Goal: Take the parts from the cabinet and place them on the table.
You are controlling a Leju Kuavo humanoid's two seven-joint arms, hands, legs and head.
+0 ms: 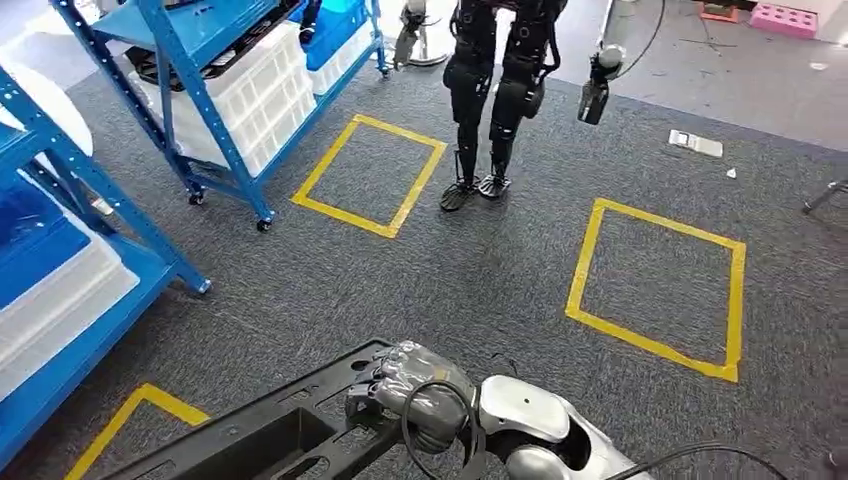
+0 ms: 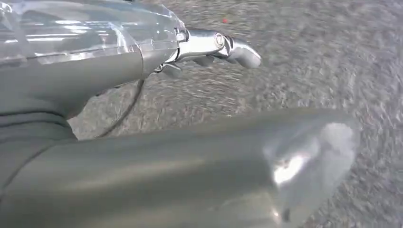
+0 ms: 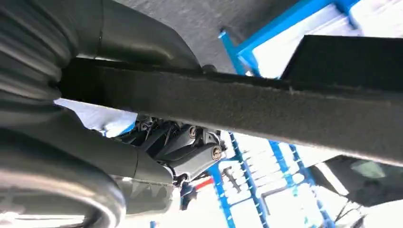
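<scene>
A long black moulded part (image 1: 265, 432) with open slots crosses the bottom of the head view, raised above the carpet. My right hand (image 1: 412, 393) grips its near end, fingers curled over the edge. In the right wrist view the part (image 3: 247, 107) runs as a dark bar across the picture, with the fingers (image 3: 190, 149) wrapped on one side and the thumb on the other. My left hand (image 2: 119, 61) hangs over grey carpet, its fingers (image 2: 223, 45) stretched out and holding nothing.
Blue shelving racks with white bins stand at the left (image 1: 70, 270) and back left (image 1: 215, 90). Another humanoid robot (image 1: 495, 90) stands ahead on the carpet. Yellow tape squares (image 1: 370, 175) (image 1: 655, 290) mark the floor.
</scene>
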